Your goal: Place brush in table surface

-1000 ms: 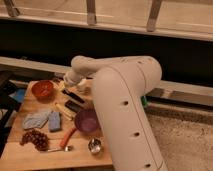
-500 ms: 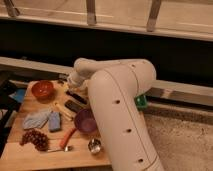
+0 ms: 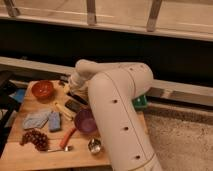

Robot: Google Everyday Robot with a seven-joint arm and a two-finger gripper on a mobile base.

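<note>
The brush (image 3: 75, 106), a small dark oblong block, lies on the pale wooden table surface (image 3: 30, 155), just left of and behind the purple bowl (image 3: 85, 121). My gripper (image 3: 66, 84) is at the end of the big white arm (image 3: 115, 105). It hangs low over the far middle of the table, right of the orange bowl (image 3: 43, 89) and just behind the brush. It is mostly hidden by the wrist. I cannot tell whether it touches the brush.
A pale cream stick (image 3: 62, 111) lies left of the brush. Two blue cloths (image 3: 39, 120), dark grapes (image 3: 34, 138), an orange-red handled utensil (image 3: 67, 138) and a metal cup (image 3: 94, 145) sit toward the front. A green tray (image 3: 142, 102) peeks out behind the arm.
The arm's wrist end has shifted slightly over the back of the table. The brush and most other things have stayed in place.
</note>
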